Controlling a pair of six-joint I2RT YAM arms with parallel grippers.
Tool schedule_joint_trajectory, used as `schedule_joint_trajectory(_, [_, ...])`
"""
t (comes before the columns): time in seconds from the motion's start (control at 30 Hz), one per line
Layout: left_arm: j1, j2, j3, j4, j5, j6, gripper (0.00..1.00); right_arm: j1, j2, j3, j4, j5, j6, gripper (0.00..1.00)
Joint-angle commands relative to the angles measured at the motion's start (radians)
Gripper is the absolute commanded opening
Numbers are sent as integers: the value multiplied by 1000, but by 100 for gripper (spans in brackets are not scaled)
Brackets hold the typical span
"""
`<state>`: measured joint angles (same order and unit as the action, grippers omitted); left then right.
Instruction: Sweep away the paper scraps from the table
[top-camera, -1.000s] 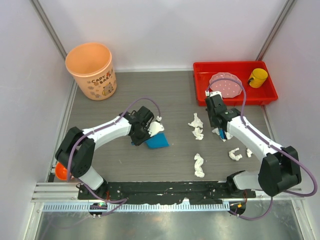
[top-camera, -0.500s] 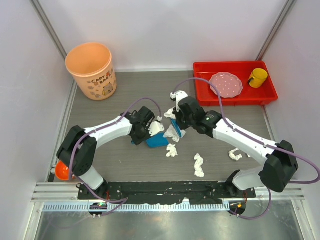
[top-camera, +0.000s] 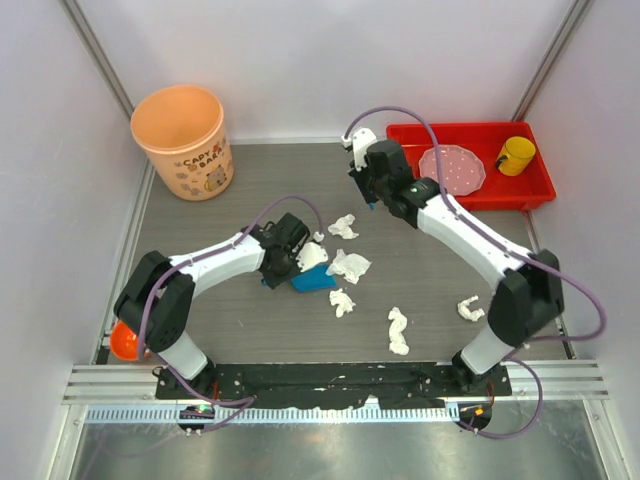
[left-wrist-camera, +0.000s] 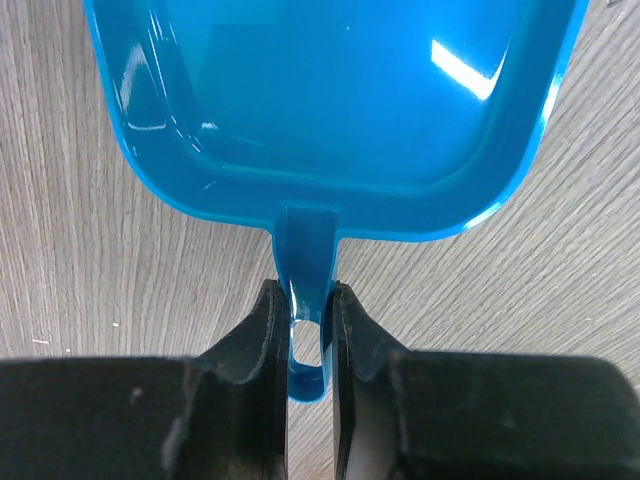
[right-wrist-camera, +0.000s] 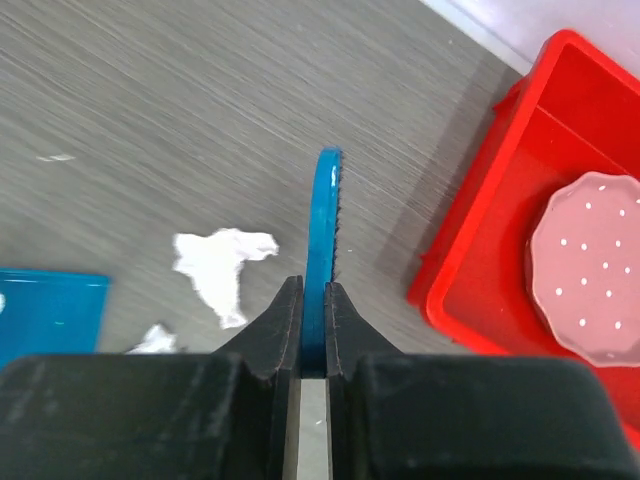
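Note:
On the dark grey table (top-camera: 250, 190), my left gripper (top-camera: 288, 266) is shut on the handle of a blue dustpan (top-camera: 316, 281) that rests flat; the left wrist view shows the pan (left-wrist-camera: 330, 90) with my gripper (left-wrist-camera: 305, 330) clamping its handle. Paper scraps lie by the pan's mouth (top-camera: 349, 266), behind it (top-camera: 343, 226), in front (top-camera: 342, 301), and further right (top-camera: 398, 329) (top-camera: 468, 308). My right gripper (top-camera: 371, 200) hovers at the far middle, shut on a thin blue toothed sweeper (right-wrist-camera: 325, 220), my jaws (right-wrist-camera: 313, 300) pinching it edge-on, a scrap (right-wrist-camera: 222, 262) to its left.
An orange bucket (top-camera: 183, 140) stands at the far left corner. A red tray (top-camera: 520, 195) at the far right holds a pink dotted plate (top-camera: 452, 168) and a yellow cup (top-camera: 516, 155). An orange bowl (top-camera: 122, 343) sits at the left edge.
My right arm swept left across the table, pushing three scraps to the dustpan, then drew back towards the red tray. The left arm and dustpan stayed put.

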<state>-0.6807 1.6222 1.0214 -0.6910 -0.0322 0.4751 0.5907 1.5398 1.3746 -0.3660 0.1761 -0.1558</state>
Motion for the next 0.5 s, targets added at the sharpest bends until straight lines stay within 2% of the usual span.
schedule_joint_trajectory(0.0, [0, -1, -7, 42, -11, -27, 0, -31, 173, 64, 55, -61, -171, 1])
schedule_joint_trajectory(0.1, [10, 47, 12, 74, -49, -27, 0, -29, 210, 58, 19, -95, -105, 1])
schedule_joint_trajectory(0.2, [24, 129, 78, 74, -87, -33, 0, -25, 191, -34, 103, -162, -28, 1])
schedule_joint_trajectory(0.23, [38, 151, 100, 70, -95, -38, 0, -20, 174, -55, 126, -244, -19, 1])
schedule_joint_trajectory(0.47, [96, 238, 217, 68, -54, -46, 0, 96, 132, -132, 216, -285, 42, 1])
